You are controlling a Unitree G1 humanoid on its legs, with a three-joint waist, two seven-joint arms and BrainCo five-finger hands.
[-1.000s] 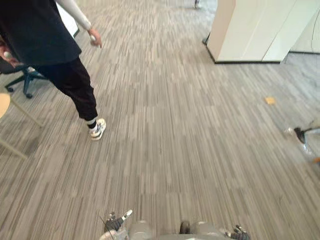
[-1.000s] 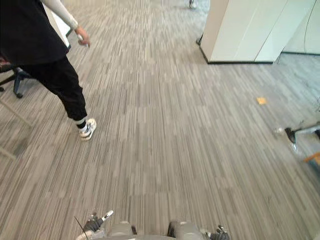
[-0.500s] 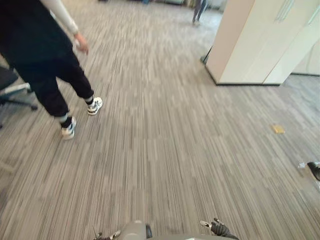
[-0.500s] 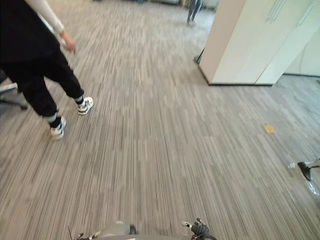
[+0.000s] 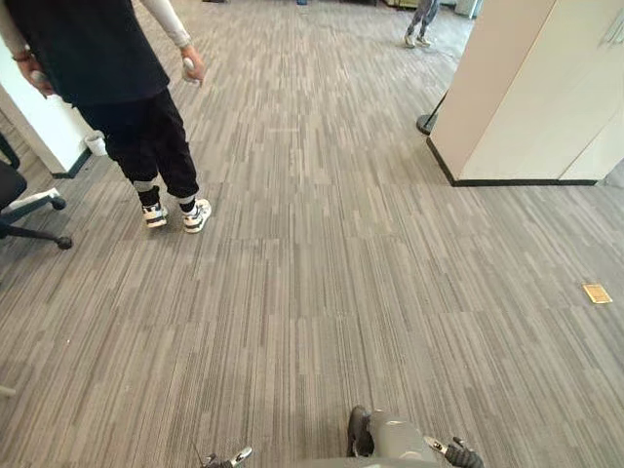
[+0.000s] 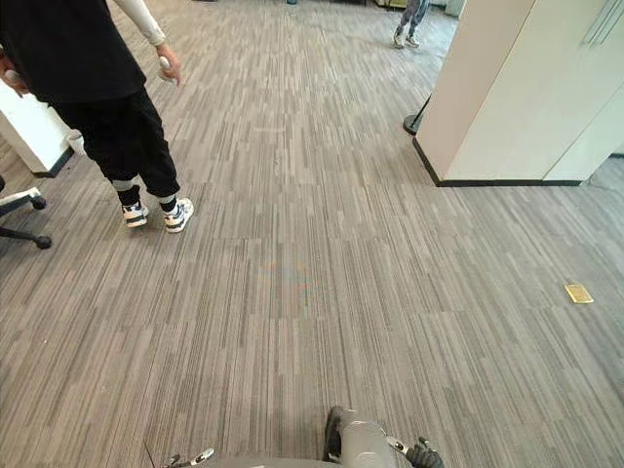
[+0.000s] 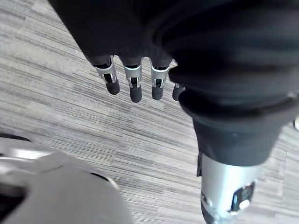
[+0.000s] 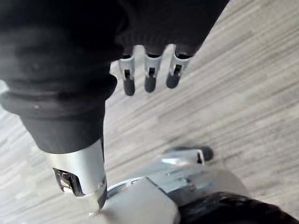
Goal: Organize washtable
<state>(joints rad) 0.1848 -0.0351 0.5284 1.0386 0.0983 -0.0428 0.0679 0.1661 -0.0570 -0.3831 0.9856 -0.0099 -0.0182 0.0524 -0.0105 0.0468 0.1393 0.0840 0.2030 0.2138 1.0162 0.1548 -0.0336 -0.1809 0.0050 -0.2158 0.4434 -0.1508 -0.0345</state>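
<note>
Both arms hang low over the striped grey carpet floor (image 5: 322, 263). The left hand (image 7: 134, 81) dangles with its fingers (image 7: 112, 85) straight and relaxed, holding nothing; the right hand (image 8: 150, 74) matches it, fingers (image 8: 173, 77) loose and empty (where the washtable stands, I cannot tell). Ahead to the left a person (image 5: 117, 68) in dark clothes stands near an office chair (image 5: 24, 205). A white cabinet (image 5: 546, 88) rises on the right, and a small yellow scrap (image 5: 597, 292) lies on the carpet well below it.

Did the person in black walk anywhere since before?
Yes. The person has walked away from the robot: the feet, earlier well short of the white cabinet, now stand almost level with its base.
</note>
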